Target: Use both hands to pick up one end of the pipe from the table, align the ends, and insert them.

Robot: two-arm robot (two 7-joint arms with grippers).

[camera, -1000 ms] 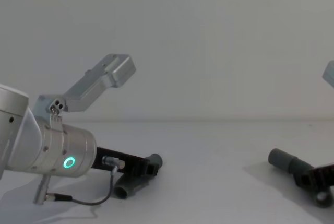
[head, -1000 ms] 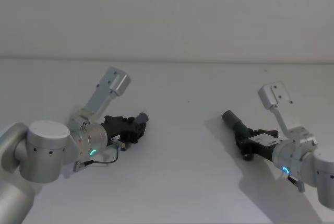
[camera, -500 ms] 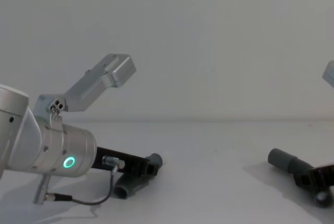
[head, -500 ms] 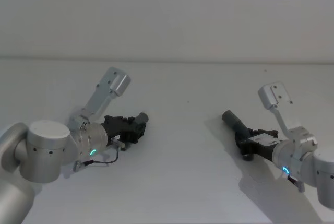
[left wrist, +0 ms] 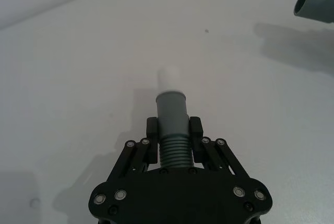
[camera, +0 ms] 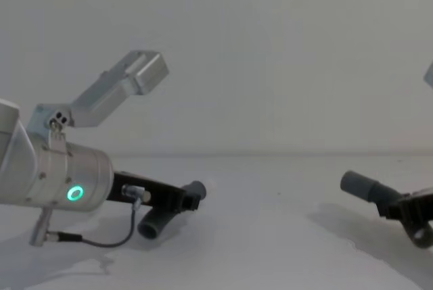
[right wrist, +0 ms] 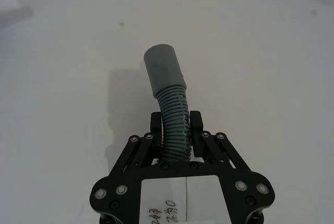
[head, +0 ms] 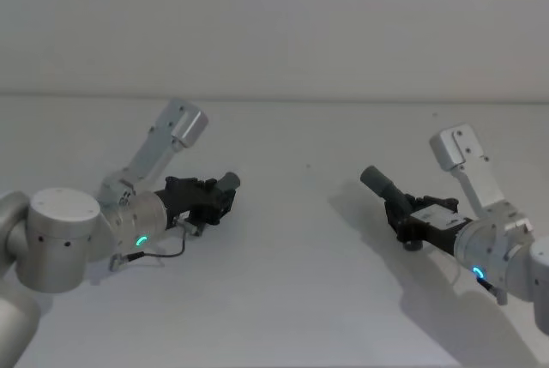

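My left gripper [head: 214, 199] is shut on one dark grey corrugated pipe piece [head: 226, 184], held just above the white table [head: 292, 291]. In the left wrist view its fingers [left wrist: 152, 130] clamp the ribbed part, and the cuff with the whitish tip [left wrist: 168, 77] points forward. The chest view has this piece [camera: 195, 189] hanging out behind the left gripper [camera: 185, 201]. My right gripper [head: 405, 214] is shut on the other pipe piece [head: 377, 183], its plain grey cuff [right wrist: 164, 69] raised and aimed toward the left arm. The chest view catches that cuff [camera: 360, 185] at the right edge.
The table is bare white between the two arms, with a small dark speck [head: 309, 165] near the middle. A plain wall [head: 274, 25] rises behind the table's far edge. The right piece's cuff [left wrist: 314, 4] appears far off in the left wrist view.
Both grippers have lifted their pipe pieces slightly off the table. The left arm has swung a little left and back; the right cuff now sits higher.
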